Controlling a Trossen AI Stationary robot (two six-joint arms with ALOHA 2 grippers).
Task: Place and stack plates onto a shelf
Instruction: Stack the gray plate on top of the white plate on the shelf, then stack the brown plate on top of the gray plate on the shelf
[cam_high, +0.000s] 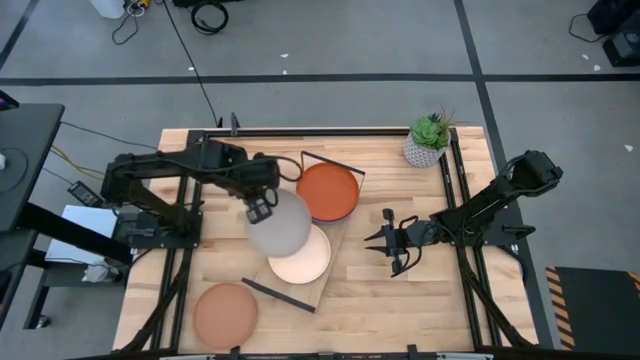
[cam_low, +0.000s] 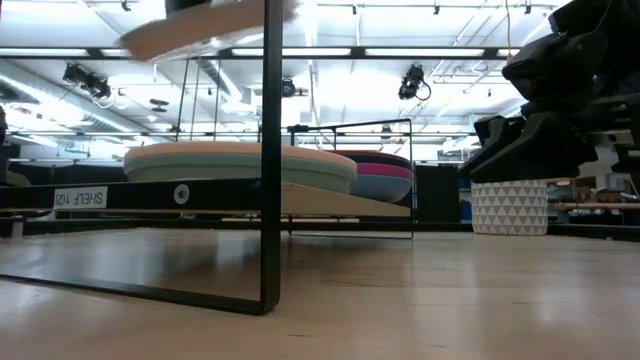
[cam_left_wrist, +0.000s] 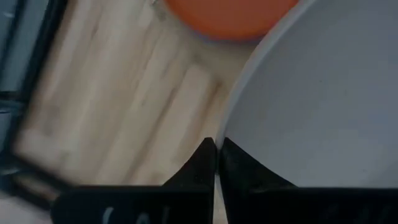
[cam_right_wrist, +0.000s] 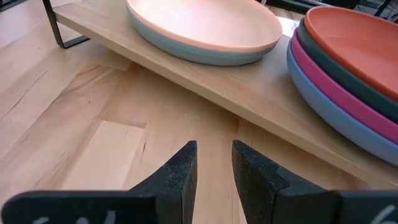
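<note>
Landmark: long rectangular light-wood shelf (cam_high: 335, 255) with thin black wire end frames, lying slantwise across the middle of the wooden tabletop (cam_high: 440, 300).
Peach plate: round shallow matte peach plate (cam_high: 225, 315), flat on the tabletop, close beside the shelf on its left, near the table's front edge.
Left gripper (cam_high: 261, 209): over the shelf's left part, fingers pinched narrow on the rim of the grey plate; the left wrist view shows the two dark fingertips (cam_left_wrist: 200, 163) closed on the rim's edge.
Grey plate: round shallow matte grey plate (cam_high: 279, 224), held in the air above the shelf, overlapping the cream plate from above.
Cream plate: round shallow matte cream plate (cam_high: 305, 258), top of a low stack on the shelf's nearer end, with a pale blue-green plate (cam_right_wrist: 186, 53) under it in the right wrist view.
Orange plate: round shallow matte orange plate (cam_high: 327, 190), top of the stack on the shelf's far end; beneath it teal (cam_right_wrist: 339, 70), pink (cam_right_wrist: 336, 90) and blue (cam_right_wrist: 336, 121) plates.
Right gripper (cam_high: 392, 243): just right of the shelf, low over the tabletop, holding nothing, fingers a narrow gap apart.
Plant pot: white patterned pot (cam_high: 424, 150) with green plant, well right of the shelf at the table's far edge.
</note>
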